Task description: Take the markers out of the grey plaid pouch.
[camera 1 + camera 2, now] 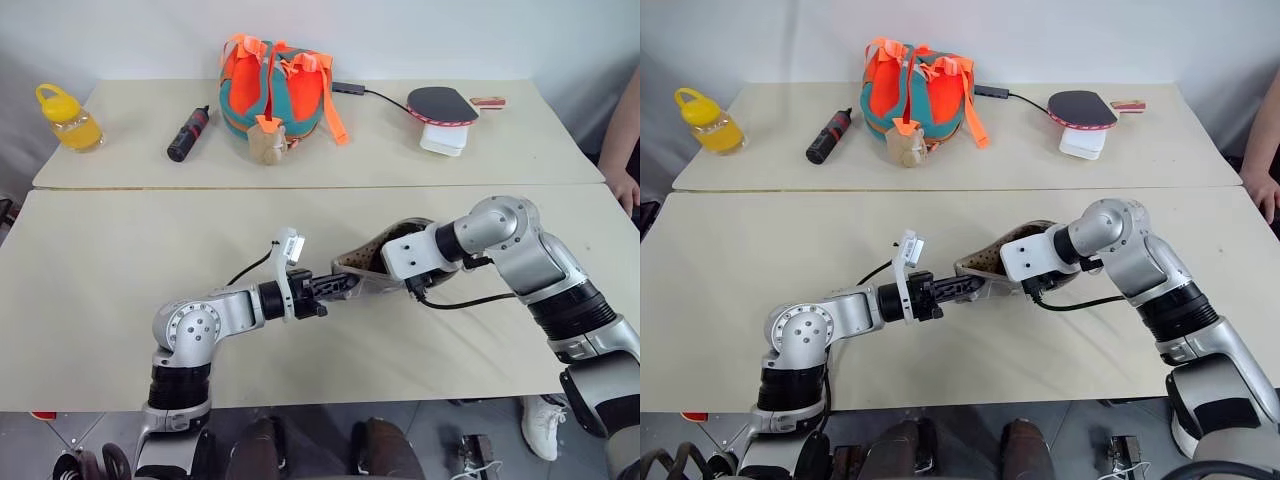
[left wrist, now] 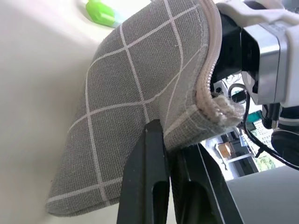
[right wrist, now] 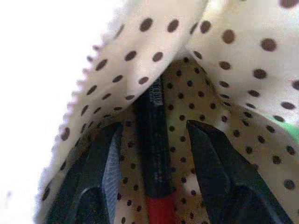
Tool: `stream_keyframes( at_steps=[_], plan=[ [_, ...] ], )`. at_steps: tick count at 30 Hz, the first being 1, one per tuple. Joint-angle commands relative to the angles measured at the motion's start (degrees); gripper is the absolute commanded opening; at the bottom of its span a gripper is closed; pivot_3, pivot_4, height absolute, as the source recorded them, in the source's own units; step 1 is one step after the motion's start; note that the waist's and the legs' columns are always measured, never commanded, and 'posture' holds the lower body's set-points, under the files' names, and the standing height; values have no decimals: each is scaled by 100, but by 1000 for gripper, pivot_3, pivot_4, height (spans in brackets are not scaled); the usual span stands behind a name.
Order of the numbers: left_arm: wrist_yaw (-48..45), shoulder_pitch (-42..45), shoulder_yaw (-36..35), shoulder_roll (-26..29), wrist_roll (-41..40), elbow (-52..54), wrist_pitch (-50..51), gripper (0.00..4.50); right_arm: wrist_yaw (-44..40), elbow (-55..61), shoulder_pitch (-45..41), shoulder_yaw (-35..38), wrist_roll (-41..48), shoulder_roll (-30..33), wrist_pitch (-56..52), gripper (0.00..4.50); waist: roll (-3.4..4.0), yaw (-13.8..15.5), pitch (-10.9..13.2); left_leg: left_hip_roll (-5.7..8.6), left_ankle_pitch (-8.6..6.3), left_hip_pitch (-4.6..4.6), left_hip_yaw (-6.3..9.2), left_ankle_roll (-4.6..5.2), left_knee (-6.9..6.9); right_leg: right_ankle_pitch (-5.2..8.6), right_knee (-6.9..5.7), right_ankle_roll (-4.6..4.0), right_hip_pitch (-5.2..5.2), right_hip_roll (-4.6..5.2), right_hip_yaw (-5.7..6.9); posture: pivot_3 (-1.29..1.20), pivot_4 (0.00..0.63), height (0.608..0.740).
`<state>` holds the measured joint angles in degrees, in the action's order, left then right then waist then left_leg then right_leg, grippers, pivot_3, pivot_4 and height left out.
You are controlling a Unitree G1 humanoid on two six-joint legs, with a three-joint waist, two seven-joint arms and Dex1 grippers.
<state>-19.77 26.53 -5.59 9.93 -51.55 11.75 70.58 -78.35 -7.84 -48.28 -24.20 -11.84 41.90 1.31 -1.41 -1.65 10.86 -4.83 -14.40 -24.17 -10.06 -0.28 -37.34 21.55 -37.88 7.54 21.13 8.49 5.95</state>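
left fingers (image 2: 163, 154) pinch pouch (image 2: 135, 107) edge; right fingers (image 3: 154, 154) spread astride marker (image 3: 152, 140).

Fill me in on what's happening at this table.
A humanoid robot is emptying a grey plaid pouch of markers. Its left tool is shut on the pouch's edge, holding the mouth up. The right tool is inside the dotted lining, fingers apart on either side of a black marker with a red end, not yet gripping it. A light green marker lies on the table just beyond the pouch.
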Motion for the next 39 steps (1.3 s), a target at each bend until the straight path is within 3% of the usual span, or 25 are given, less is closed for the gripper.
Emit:
stream_keyframes(
  at_steps=[1, 9, 15, 28, 39],
  plan=[
    [-77, -37, 19, -22, -11, -4, -120, 0, 123, -147, 32, -69, -134, -88, 82, 2260, 0, -1, 0, 0, 0, 0, 0, 0, 0, 0, 0, 0, 0, 0, 0, 0, 150, 740],
    [-58, -61, 20, 9, 8, -29, -166, 0, 283, -611, -30, -180, -374, -278, 61, 2260, 0, -13, 0, -1, 0, 5, 0, 0, -4, 0, -1, 0, -6, -1, 0, 0, 150, 740],
    [-33, -70, 20, 24, 29, 2, -191, 0, 227, -468, -24, -64, -321, -175, 3, 519, 0, -18, 0, -2, 0, 9, 3, 0, -12, 0, -4, 0, -14, -1, 0, 0, 150, 740],
    [273, 266, -336, -263, -92, -216, -419, 0, -189, 816, 5, 436, 453, 136, -773, 510, 0, 7, 0, 0, -1, 2, 6, 1, -7, 0, 2, 0, -10, 0, 3, 0, 150, 740],
    [635, 561, -813, -682, -716, -249, -388, 0, -251, 1257, 298, 208, 432, 89, -923, 510, -1, 13, 0, 1, -1, 1, 7, 1, -2, 0, 6, 0, -10, 0, 5, 0, 150, 740]
  ],
)
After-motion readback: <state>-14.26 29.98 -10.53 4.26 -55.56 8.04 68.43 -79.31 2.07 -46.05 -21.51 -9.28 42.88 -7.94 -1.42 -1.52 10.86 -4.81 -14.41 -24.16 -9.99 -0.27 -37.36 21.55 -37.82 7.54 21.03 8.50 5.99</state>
